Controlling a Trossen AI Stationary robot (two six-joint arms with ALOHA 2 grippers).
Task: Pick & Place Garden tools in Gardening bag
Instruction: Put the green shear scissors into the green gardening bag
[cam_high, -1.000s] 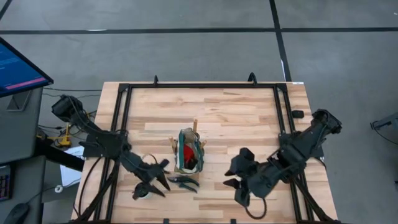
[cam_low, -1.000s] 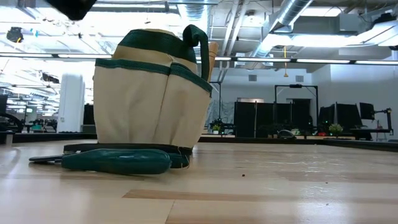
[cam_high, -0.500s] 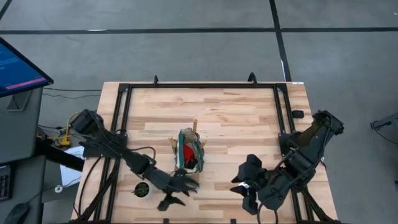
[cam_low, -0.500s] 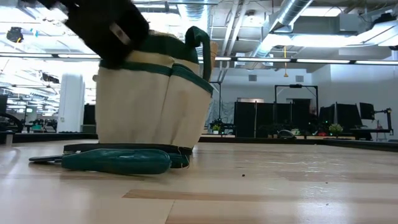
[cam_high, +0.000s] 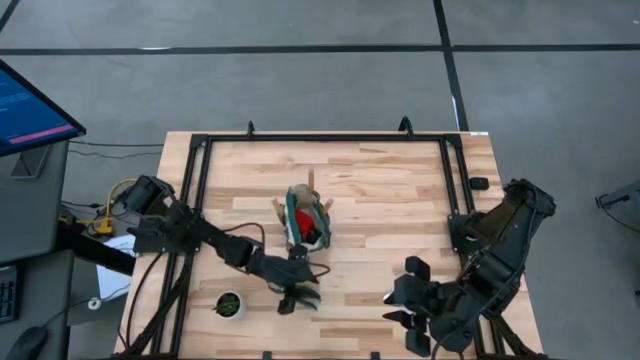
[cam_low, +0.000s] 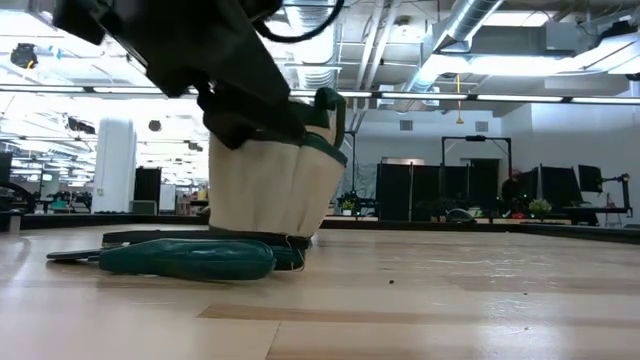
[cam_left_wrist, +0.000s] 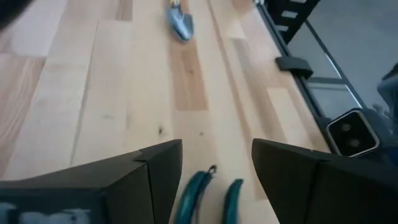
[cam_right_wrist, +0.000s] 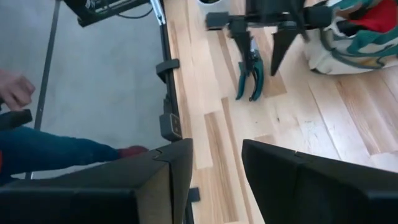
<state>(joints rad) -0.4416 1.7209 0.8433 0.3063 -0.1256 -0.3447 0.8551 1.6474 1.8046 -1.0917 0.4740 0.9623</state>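
Observation:
The gardening bag (cam_high: 307, 225), cream with green trim, stands at the table's middle with a red item and wooden handles in it; it also shows in the low view (cam_low: 275, 185). Green-handled pruning shears (cam_low: 185, 258) lie flat on the table in front of the bag. My left gripper (cam_high: 297, 296) hangs open above the shears, one finger on each side (cam_right_wrist: 260, 43), touching nothing; the green handles (cam_left_wrist: 211, 193) show between its fingers. My right gripper (cam_high: 412, 303) is open and empty near the front right.
A small round white pot with green in it (cam_high: 229, 303) stands at the front left. A silver trowel head (cam_left_wrist: 180, 22) lies farther off on the wood. A black frame rail (cam_high: 200, 200) runs around the table. A person's hand and sleeve (cam_right_wrist: 37, 143) show beyond the table edge.
My left gripper has gone from over the pot toward the table's right, to above the shears, and the pot stands uncovered. The bag has shifted toward the far edge and looks narrower in the low view. My right gripper has drawn back toward the near right corner.

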